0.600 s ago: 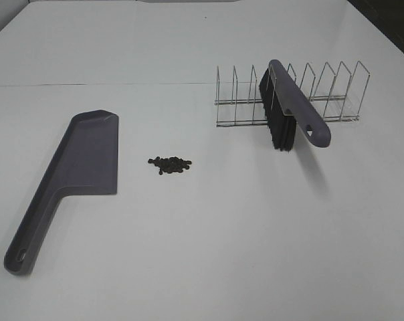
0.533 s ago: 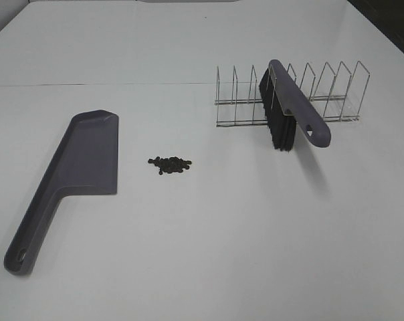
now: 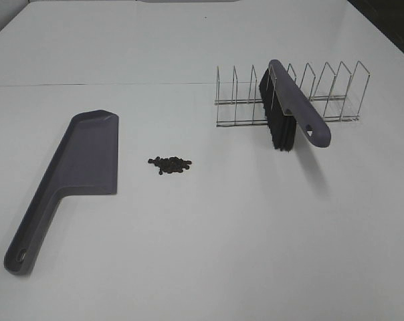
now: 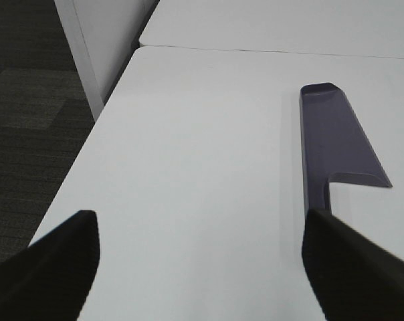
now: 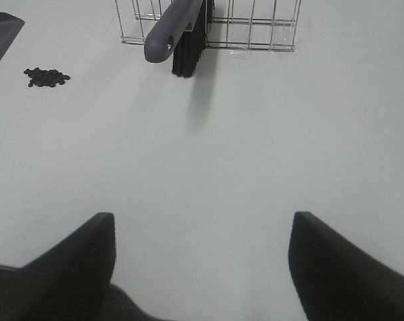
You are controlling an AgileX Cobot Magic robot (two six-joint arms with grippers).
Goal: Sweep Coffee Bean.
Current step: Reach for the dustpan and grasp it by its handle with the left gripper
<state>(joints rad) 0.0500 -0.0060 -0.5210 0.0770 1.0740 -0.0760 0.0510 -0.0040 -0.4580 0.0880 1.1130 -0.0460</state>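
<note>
Soft, even light from overhead fills all three views, and the white table [image 3: 209,254] shows a faint grey-green cast without glare. The brush [image 3: 292,107] throws a pale, soft-edged shadow onto the table on its near side. The high view is fairly sharp, slightly grainy. In the wrist views the left gripper [image 4: 198,221] and right gripper [image 5: 202,217] loom dark, soft-edged and out of focus

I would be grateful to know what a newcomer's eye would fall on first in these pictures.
Probably the grey-purple dustpan lying flat on the left of the white table, with a small dark cluster of coffee beans just to its right. Next, the matching brush with black bristles, propped in a wire rack at the far right.
</note>
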